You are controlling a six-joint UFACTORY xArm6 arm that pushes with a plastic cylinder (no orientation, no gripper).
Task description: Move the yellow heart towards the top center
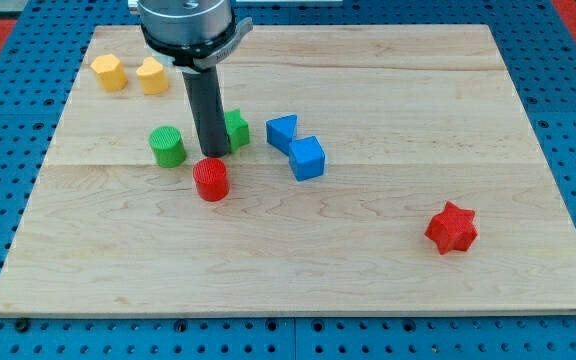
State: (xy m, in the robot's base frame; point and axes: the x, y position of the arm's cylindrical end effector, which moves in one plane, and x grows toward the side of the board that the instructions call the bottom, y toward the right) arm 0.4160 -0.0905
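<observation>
Wooden surface, pale grained planks on a blue pegboard. No pincer fitted, so none to report as apart or together; the tip stands among the middle blocks, just behind the ribbed red cylinder, with the green cylinder at its 9 o'clock. The yellow heart sits at 11 o'clock, beside the yellow hexagon, untouched. The tip is probably en route. Blocks appear matte.

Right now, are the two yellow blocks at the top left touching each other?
No. The camera view shows the yellow hexagon-like block and the yellow heart side by side and close, but with a clear gap between them. My tip is well away.
</observation>
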